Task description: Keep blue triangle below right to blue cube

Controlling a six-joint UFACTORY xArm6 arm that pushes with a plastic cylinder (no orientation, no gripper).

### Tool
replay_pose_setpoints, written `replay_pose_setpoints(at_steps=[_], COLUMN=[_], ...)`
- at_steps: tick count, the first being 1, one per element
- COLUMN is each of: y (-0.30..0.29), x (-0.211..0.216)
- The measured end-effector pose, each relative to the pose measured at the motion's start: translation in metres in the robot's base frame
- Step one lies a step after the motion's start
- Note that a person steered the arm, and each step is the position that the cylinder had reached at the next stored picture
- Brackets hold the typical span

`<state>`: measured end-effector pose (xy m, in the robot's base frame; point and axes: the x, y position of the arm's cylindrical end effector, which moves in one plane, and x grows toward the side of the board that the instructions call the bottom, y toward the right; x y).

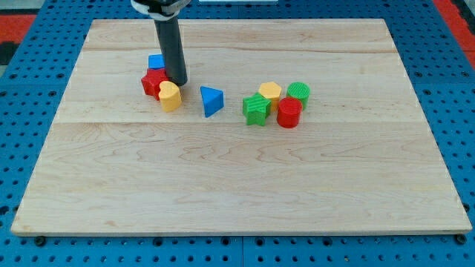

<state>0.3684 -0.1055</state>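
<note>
No writing or labels readable anywhere. Count: 8 blocks on the wooden board (pixel 237 185), 2 blue, 2 red, 2 yellow, 2 green. Landmark = blue cube (pixel 156 61). My tip (pixel 178 81) sits just below-right of it, touching the red block (pixel 154 81) & the yellow block (pixel 170 96). Blue triangle (pixel 211 101) is below-right of cube, apart from it. Far to cube's right: green block (pixel 255 109), yellow hexagon (pixel 270 92), green cylinder (pixel 298 93), red cylinder (pixel 289 113), clustered. No gripper; just a rod.
</note>
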Motion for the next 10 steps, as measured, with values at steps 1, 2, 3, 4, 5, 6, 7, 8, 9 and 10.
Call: replay_pose_setpoints(at_steps=[1,2,3,4,5,6,7,8,9,10], y=[-0.010,-0.001,0.047,0.080,0.089,0.074,0.075,0.066,0.047,0.047], x=[0.011,-0.014,-0.021,0.011,0.074,0.096,0.070,0.046,0.042,0.008])
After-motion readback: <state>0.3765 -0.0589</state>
